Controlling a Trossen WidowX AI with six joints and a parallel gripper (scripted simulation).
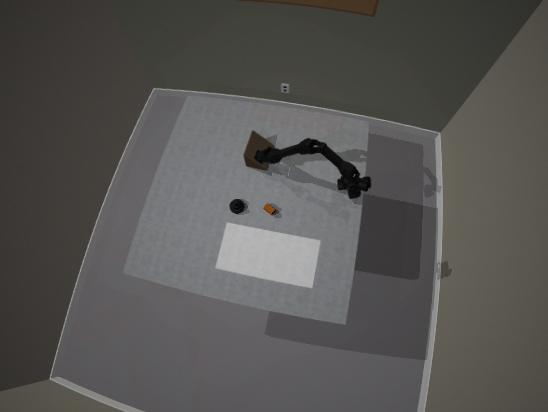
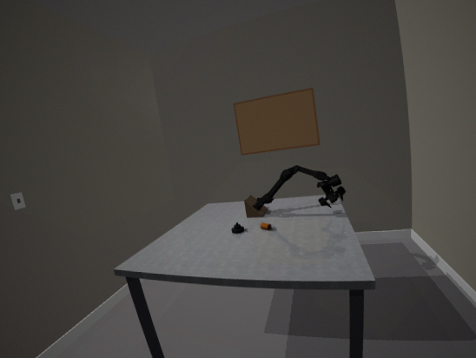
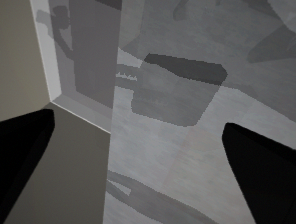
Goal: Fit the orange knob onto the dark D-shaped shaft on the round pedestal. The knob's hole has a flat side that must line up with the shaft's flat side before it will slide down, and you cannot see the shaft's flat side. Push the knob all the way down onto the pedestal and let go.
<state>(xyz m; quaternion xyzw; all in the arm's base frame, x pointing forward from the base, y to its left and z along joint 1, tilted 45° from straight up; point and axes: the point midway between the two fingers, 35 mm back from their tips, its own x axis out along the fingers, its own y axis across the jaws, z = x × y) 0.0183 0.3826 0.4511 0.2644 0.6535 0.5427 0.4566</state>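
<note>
The orange knob [image 1: 269, 209] [image 2: 265, 226] lies on its side on the table. The round dark pedestal [image 1: 237, 206] [image 2: 237, 229] stands a short way to the left of the knob in the top and exterior views, with its dark shaft pointing up. The shaft's flat side cannot be made out. My gripper [image 2: 335, 202] [image 3: 141, 124] is open and empty, raised above the table's right part, well away from the knob and pedestal. Its dark fingers stand wide apart in the wrist view, where neither knob nor pedestal shows.
A brown wedge-shaped block [image 1: 253, 149] [image 2: 251, 209] stands by the arm's base, behind the pedestal and knob in the exterior view. A bright white rectangle [image 1: 268, 255] shows on the table in the top view. The table's right edge lies near the gripper.
</note>
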